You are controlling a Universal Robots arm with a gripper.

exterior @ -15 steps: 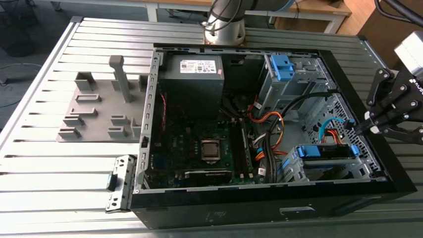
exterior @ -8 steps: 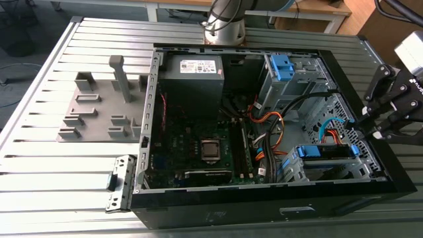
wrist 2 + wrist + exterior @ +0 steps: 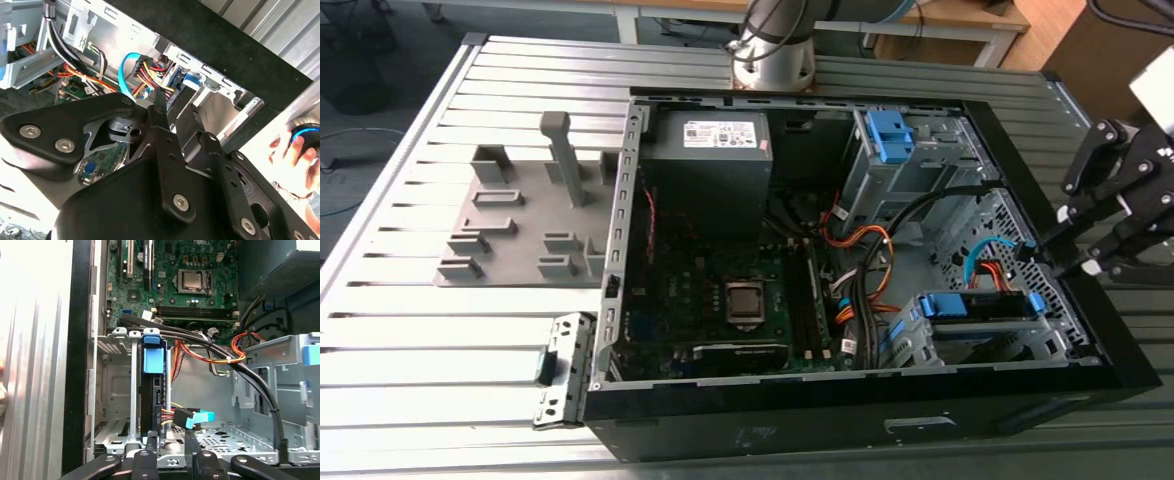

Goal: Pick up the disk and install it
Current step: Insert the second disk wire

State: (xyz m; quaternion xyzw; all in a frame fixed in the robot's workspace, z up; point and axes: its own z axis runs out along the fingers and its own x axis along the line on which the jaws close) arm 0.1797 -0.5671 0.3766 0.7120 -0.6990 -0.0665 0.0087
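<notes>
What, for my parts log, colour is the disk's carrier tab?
Blue; the tab on the disk shows best in the first wrist view.

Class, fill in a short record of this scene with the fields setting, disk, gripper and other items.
Setting: open black desktop computer case lying on a slatted metal table
Disk: flat black hard drive in a blue plastic carrier frame, seated in the grey metal drive cage at the exterior view's right
Gripper: black gripper, fingers open, holding nothing, close to the cage
Other items: bare blue plastic bracket in another bay; grey plastic fixture on the table beside the case
</notes>
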